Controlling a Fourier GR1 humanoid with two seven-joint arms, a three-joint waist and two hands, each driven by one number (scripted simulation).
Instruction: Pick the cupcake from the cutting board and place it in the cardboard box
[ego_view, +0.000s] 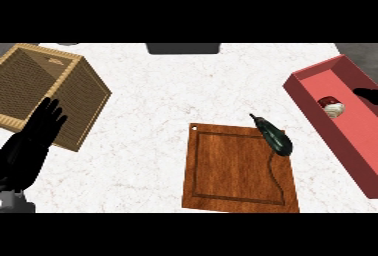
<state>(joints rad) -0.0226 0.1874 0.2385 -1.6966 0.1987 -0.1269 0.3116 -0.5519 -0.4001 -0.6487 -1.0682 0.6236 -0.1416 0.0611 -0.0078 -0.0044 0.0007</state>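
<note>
One cupcake (334, 107) is seen lying inside the red box (369, 165) at the right side of the desk (162, 95). The right robot hand (367, 94) is mostly hidden there, so its fingers cannot be told. The left robot hand (33, 142) is held wide open near a woven basket (70, 95). A dark green eggplant (273, 136) is laid over the cutting board's upper right corner.

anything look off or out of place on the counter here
Yes. The cupcake lies inside the red box at the right, not on the cutting board. A dark green object lies askew across the board's upper right edge.
</note>
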